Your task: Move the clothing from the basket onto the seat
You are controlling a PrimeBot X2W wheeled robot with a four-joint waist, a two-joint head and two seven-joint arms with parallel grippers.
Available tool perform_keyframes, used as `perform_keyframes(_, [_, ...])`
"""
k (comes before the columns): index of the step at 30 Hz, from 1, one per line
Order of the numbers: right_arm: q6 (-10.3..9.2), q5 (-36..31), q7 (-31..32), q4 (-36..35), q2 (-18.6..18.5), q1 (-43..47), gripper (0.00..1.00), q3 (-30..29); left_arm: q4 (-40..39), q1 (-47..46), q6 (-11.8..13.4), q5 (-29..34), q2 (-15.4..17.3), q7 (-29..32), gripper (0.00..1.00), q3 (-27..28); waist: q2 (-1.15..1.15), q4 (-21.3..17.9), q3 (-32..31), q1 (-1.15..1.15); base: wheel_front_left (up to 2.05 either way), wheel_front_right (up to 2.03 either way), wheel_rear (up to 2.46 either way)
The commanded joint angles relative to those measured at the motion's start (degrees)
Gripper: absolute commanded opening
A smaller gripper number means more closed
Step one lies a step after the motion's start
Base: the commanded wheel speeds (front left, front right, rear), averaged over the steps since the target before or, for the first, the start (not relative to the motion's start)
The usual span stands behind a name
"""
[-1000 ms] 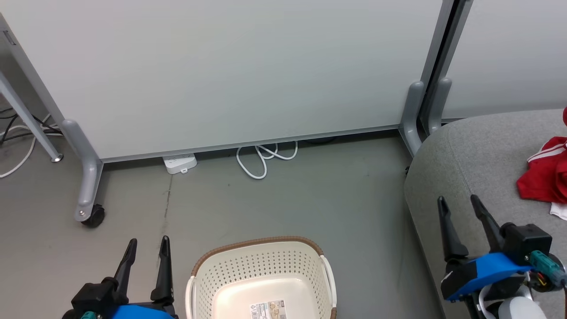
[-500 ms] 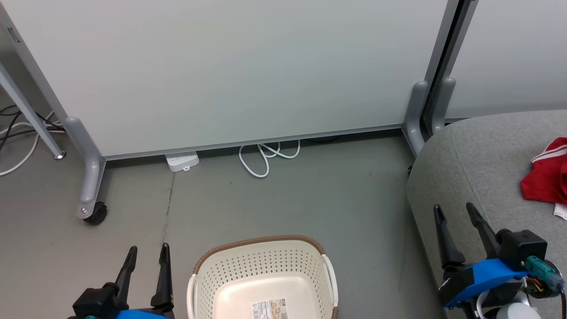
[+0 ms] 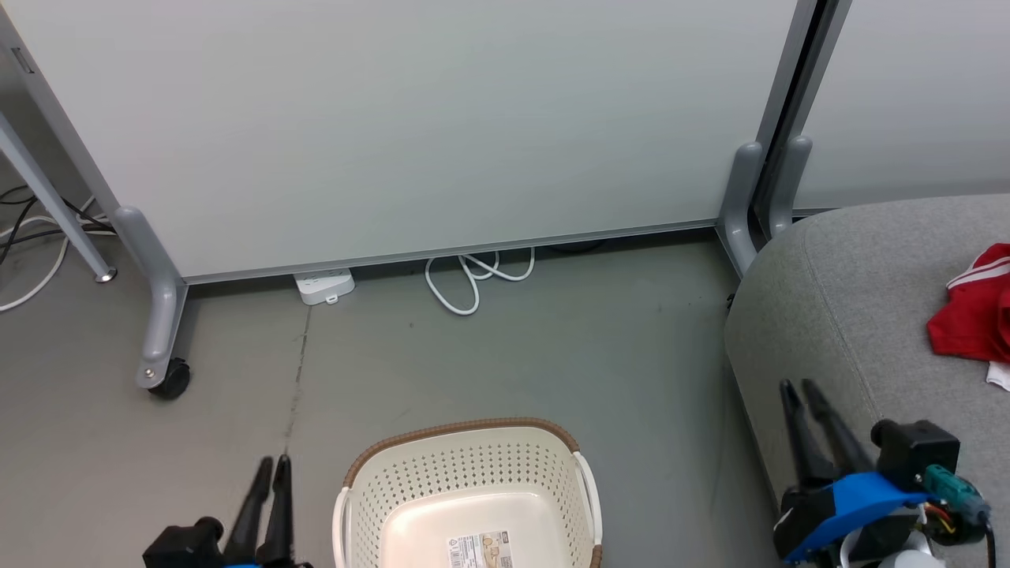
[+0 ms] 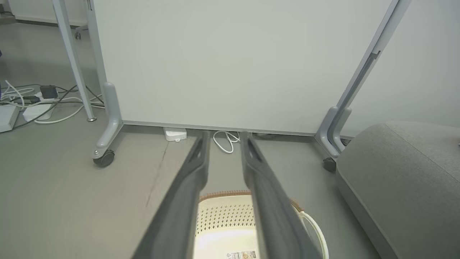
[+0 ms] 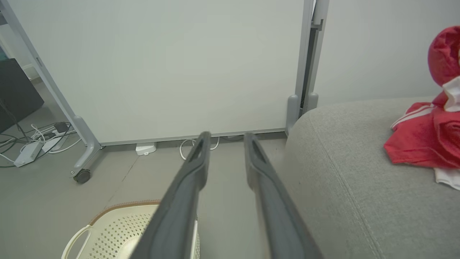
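label inside basket, print illegible

Grey floor: basket at 6 o'clock. White power strip at 9 and looped white cable near centre, both at the partition base. Partition caster at 8. Seat at 3–4, standing on the floor. Red clothing lies on the seat at 3.

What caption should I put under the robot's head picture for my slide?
Cream basket on the floor, its visible bottom bare; red clothing lying on the grey seat.
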Motion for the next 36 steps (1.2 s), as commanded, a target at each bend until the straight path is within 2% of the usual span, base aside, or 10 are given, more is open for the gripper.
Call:
perform_keyframes(1, [0.0, 0.2, 0.2, 0.9, 0.1, 0.3, 0.0, -0.1, 0.7, 0.3, 0.0, -0.2, -0.2, 0.1, 0.0, -0.1, 0.0, 0.0, 0.0, 0.0, 0.0, 0.0, 0.0])
perform_keyframes(3, [0.0, 0.7, 0.4, 1.4, 0.1, 0.4, 0.0, -0.2, 1.0, 0.4, 0.0, -0.6, -0.3, 0.2, 0.0, -0.1, 0.0, 0.0, 0.0, 0.0, 0.0, 0.0, 0.0])
perform_keyframes(20, [0.0, 19.3, 3.0, 0.8, 0.1, 0.0, 0.0, -0.9, -0.3, -1.8, 0.0, -16.9, -1.0, 4.9, 0.0, 2.4, 0.0, -0.3, 0.0, 0.0, 0.0, 0.0, 0.0])
perform_keyframes(36, [0.0, 33.8, 5.0, 0.4, 0.0, -0.3, 0.0, -1.4, -1.3, -3.5, -0.1, -29.5, -1.6, 8.6, 0.0, 4.3, 0.0, -0.6, 0.0, 0.0, 0.0, 0.0, 0.0])
